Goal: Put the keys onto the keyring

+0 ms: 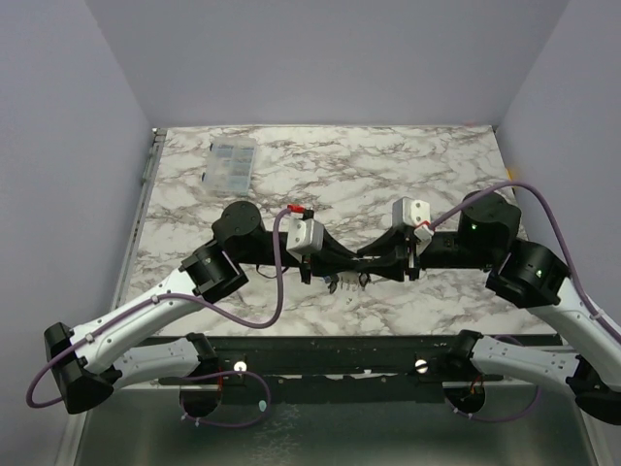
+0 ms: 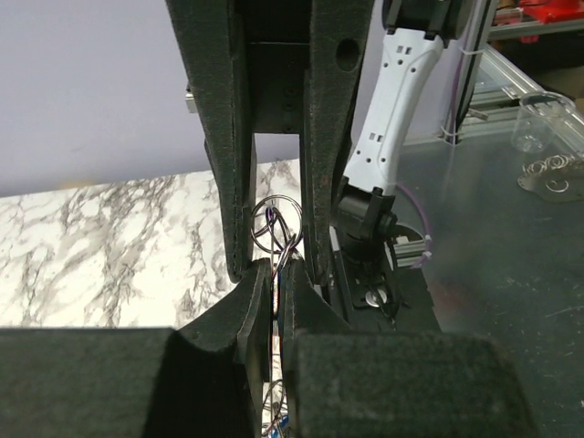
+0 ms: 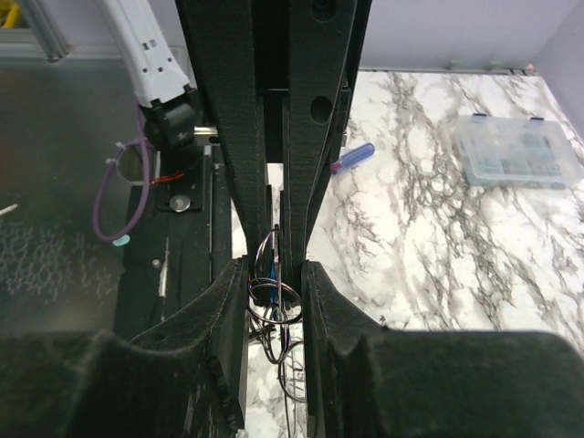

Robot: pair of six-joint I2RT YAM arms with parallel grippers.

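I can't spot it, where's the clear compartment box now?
In the top view, the clear compartment box lies near the marble table's far left corner, beyond the left arm.

Top view: set high behind the arm bases, tilted down and forward, the whole table (image 1: 408,165) taken in from afar. Left wrist and right wrist views: mounted very near the fingers (image 2: 228,137), aimed along them at one another from opposite sides. The keyring (image 2: 276,222) is shared by both wrist views; the box (image 1: 231,163) is shared by top and right wrist views.
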